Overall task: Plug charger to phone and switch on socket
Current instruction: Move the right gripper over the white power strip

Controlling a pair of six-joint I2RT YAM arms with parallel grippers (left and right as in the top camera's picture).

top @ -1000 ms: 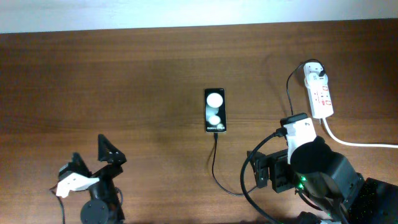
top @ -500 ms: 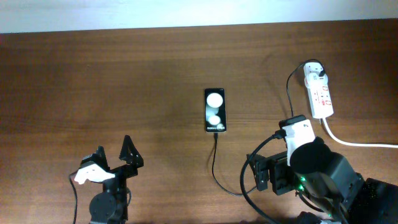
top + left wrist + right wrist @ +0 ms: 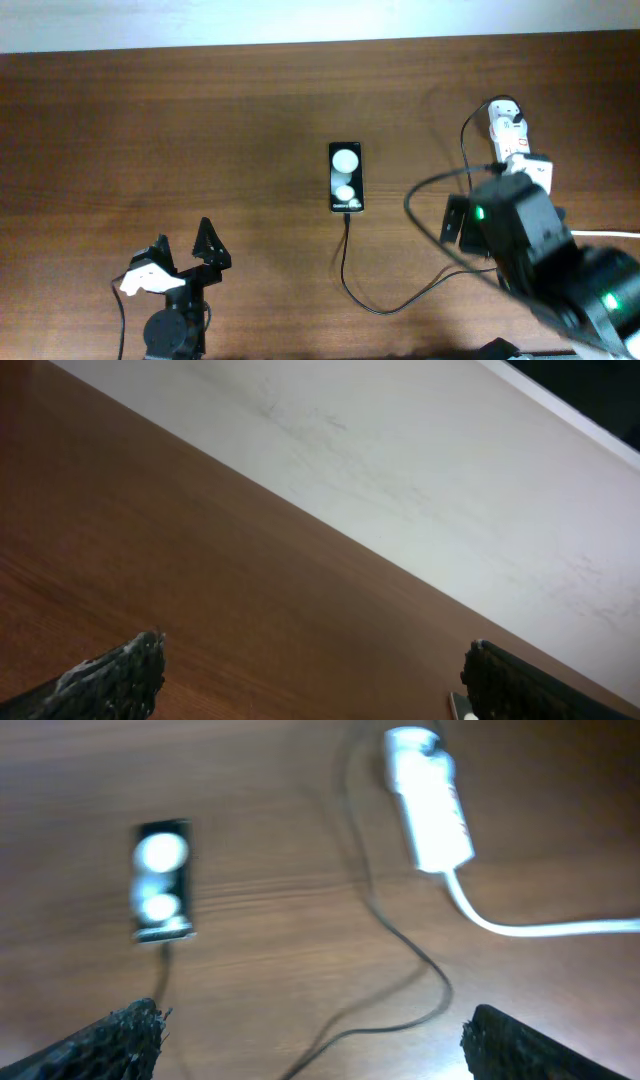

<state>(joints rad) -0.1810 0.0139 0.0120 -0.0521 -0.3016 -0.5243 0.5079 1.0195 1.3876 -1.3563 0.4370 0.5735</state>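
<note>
Two grippers are in view, both with fingers spread wide and holding nothing. The left gripper [image 3: 185, 245] sits close to the near edge, toward the near-left corner, well apart from everything else. Its wrist view shows the dark fingertips [image 3: 130, 665] far apart over the bare wood of the table [image 3: 200, 590], with the far edge and a pale surface beyond it. The right gripper [image 3: 312, 1020] hangs above the right part of the table, and its arm [image 3: 530, 235] covers the near end of the socket [image 3: 505, 135] in the overhead view. In its own wrist view the fingertips stand at the two lower corners, with only table and cable between them.

The phone [image 3: 345, 177] lies flat about midway between the left and right edges, face up, showing two white round spots. The charger [image 3: 343, 255] meets the phone's near short edge, runs toward the near edge, loops to the right and passes under the right arm. Another stretch climbs toward the far-right corner to the small white adapter [image 3: 500, 110], which sits at the socket's far end. Whether the tip is fully seated in the phone I cannot tell.

The socket lies near the right edge, toward the far-right corner, its length running far to near. A thick white cord [image 3: 520, 927] leaves its near end toward the right edge. How the switches stand cannot be read — the wrist view is blurred.
</note>
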